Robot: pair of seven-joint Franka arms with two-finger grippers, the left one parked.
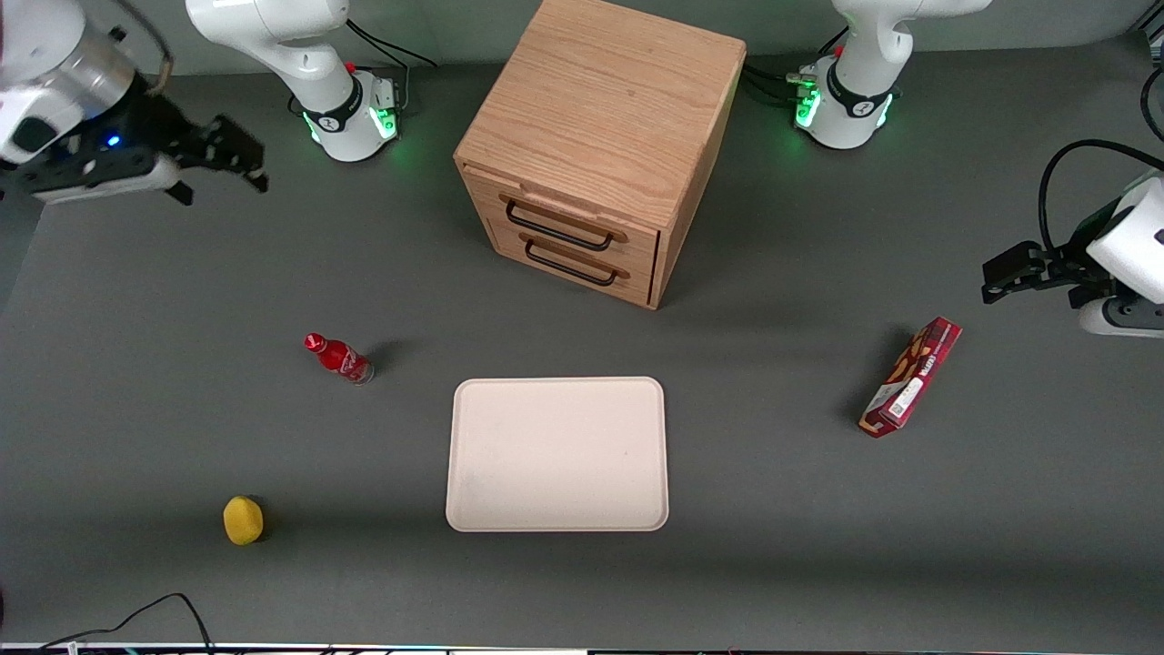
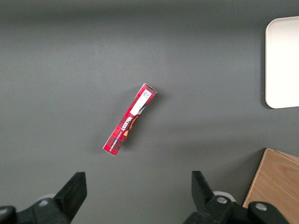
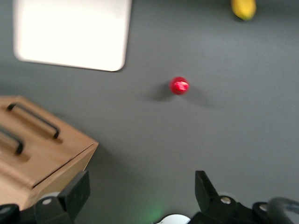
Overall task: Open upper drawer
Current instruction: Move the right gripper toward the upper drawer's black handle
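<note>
The upper drawer point(image 1: 562, 221) sits shut in the face of the oak cabinet point(image 1: 607, 109), upper middle of the front view, its long black bar handle point(image 1: 558, 228) just above the twin handle of the lower drawer point(image 1: 571, 264). My gripper point(image 1: 244, 160) hangs in the upper left of that frame, well apart from the cabinet and high over the grey table point(image 1: 818, 546), fingers spread wide and holding nothing (the wrist view shows the two dark fingertips point(image 3: 74, 189) with bare table between them). My arm reaches in from the frame's left edge, wrist upright, fingers pointing down at the table. Nearer the front camera than the cabinet lies a pale tray point(image 1: 556, 453); a small red bottle point(image 1: 339, 357) stands beside it toward my end of the table, with a yellow object point(image 1: 243, 520) nearer the camera still. A red box point(image 1: 911, 377) lies toward the parked arm's end.
</note>
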